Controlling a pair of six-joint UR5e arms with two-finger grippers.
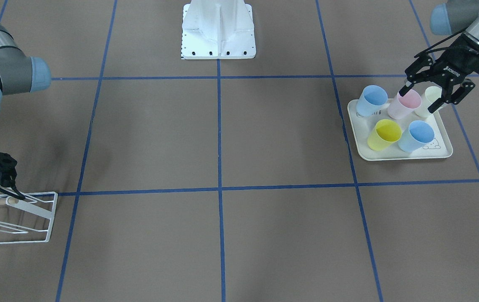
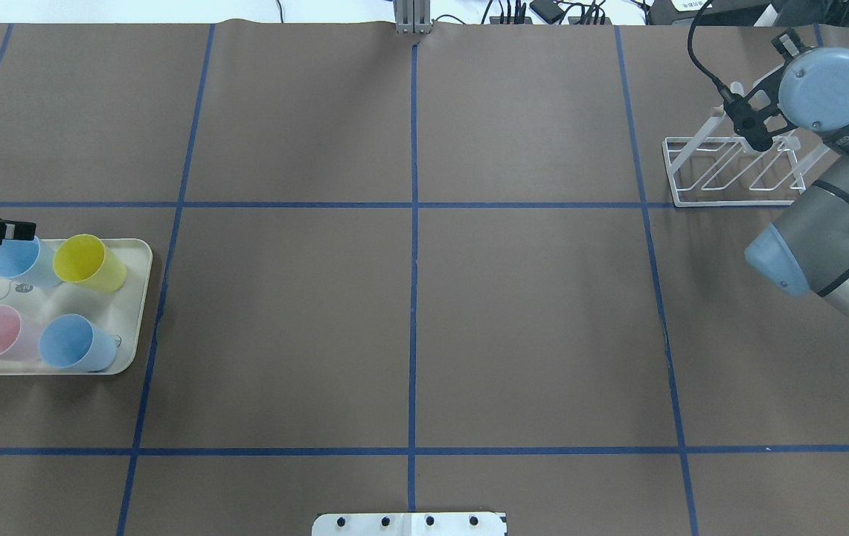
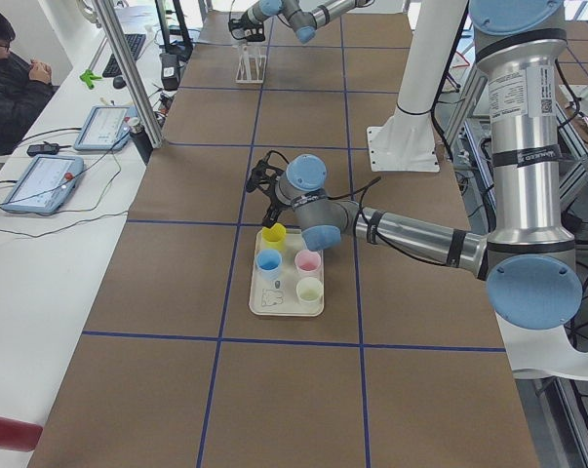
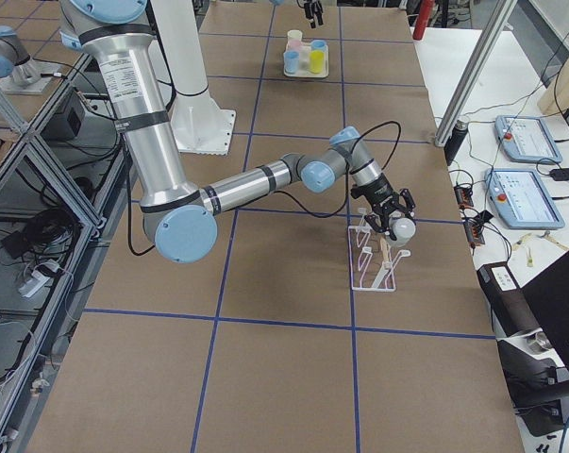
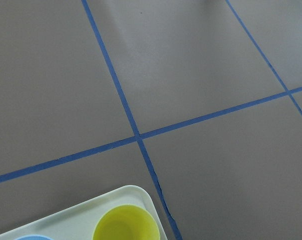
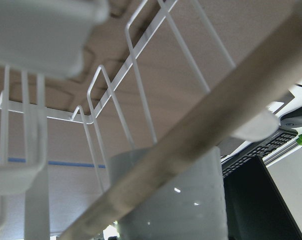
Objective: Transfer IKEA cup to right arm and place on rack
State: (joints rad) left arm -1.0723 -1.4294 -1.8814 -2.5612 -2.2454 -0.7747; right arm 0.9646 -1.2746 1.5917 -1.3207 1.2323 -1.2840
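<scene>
Left tool [image 1: 420, 100] hanging open over cream rounded tray [image 1: 436, 154], jaws spreading above pink plastic cup [image 1: 403, 109]; right tool [image 1: 2, 178] sitting at white wire rack [image 1: 52, 217], gripping pale whitish cup.
Overhead: brown paper bench [image 2: 528, 320] showing blue tape grid [image 2: 414, 298].
Right-end view: pale whitish cup [image 4: 403, 229] appearing at rack by right tool, one placement seemingly finishing; five tray cups [image 4: 312, 58] waiting.
Left-end view: person [image 3: 11, 83] sitting beside tablets [image 3: 45, 180].

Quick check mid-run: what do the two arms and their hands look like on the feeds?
Both arms are silver-grey jointed tubes with light-blue joint caps. The left arm ends in the left hand, which is black and two-fingered with white lettering on its body. The right arm carries a long, loose black cable. The right hand is black and two-fingered too.
</scene>
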